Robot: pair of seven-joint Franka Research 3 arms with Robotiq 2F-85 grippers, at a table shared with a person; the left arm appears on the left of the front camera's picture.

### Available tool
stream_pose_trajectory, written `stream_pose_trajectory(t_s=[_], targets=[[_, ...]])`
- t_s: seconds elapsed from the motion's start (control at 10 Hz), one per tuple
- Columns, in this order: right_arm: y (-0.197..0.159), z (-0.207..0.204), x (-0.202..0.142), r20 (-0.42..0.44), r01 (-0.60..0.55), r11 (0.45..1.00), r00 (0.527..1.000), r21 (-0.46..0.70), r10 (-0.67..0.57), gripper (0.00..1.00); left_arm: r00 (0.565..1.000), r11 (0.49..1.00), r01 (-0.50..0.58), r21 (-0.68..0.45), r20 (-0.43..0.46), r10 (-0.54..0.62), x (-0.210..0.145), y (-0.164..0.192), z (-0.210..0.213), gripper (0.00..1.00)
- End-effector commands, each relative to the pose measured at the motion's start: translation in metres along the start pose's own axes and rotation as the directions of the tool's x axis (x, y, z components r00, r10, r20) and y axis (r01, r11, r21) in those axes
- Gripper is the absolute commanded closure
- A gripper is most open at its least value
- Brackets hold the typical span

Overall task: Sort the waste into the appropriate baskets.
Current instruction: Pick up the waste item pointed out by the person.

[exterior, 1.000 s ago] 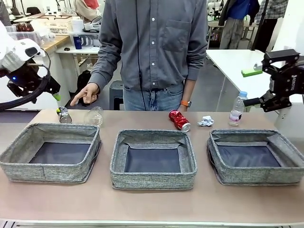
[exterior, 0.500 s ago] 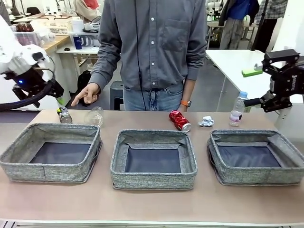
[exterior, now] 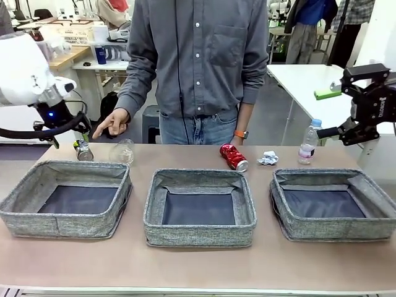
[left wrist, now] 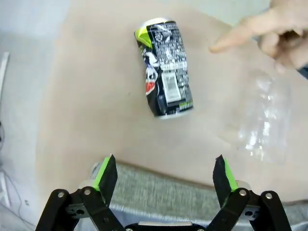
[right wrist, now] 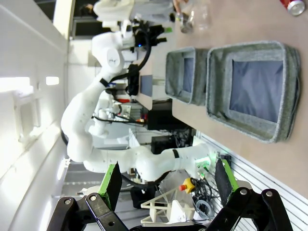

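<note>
Green-padded fingers (left wrist: 108, 169) of the left gripper (left wrist: 164, 167) stand wide apart and empty above the dark can (left wrist: 166, 74), which lies on its side just beyond the left basket (left wrist: 163, 197), the clear plastic bottle (left wrist: 264, 120) beside it under a person's pointing hand (left wrist: 272, 26). The right gripper (right wrist: 168, 180) likewise gapes empty. Red drink can (exterior: 234, 157) lies behind the middle basket (exterior: 199, 234); paper wad (exterior: 268, 158) and upright water bottle (exterior: 307, 143) sit by the right basket (exterior: 334, 230)
</note>
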State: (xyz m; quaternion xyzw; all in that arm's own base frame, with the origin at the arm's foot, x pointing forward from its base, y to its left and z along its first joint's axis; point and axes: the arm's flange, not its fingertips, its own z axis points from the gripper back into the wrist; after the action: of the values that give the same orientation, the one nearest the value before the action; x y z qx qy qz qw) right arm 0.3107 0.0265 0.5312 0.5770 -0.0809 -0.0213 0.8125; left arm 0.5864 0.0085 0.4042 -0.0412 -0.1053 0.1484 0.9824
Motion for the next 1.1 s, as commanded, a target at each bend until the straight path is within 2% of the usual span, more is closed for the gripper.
stream_pose_trajectory(t_s=[0.0, 0.3, 0.7, 1.0], targets=[[0.005, -0.001, 0.002, 0.001, 0.002, 1.0, 1.0, 0.019, -0.002, 0.0, 0.998, 0.998, -0.056, 0.024, 0.031, 0.055, 0.016, -0.005, -0.011, 0.0], [0.005, -0.001, 0.002, 0.001, 0.002, 1.0, 1.0, 0.019, -0.002, 0.0, 0.995, 0.995, -0.079, 0.056, 0.068, 0.075, 0.035, 0.004, -0.053, 0.0], [0.005, -0.001, 0.002, 0.001, 0.002, 1.0, 1.0, 0.019, -0.002, 0.0, 0.983, 0.99, -0.137, 0.036, 0.132, 0.131, 0.047, 0.011, -0.085, 0.0], [0.005, -0.001, 0.002, 0.001, 0.002, 1.0, 1.0, 0.019, -0.002, 0.0, 0.984, 0.99, -0.141, 0.014, 0.114, 0.139, 0.049, 0.011, -0.101, 0.0]])
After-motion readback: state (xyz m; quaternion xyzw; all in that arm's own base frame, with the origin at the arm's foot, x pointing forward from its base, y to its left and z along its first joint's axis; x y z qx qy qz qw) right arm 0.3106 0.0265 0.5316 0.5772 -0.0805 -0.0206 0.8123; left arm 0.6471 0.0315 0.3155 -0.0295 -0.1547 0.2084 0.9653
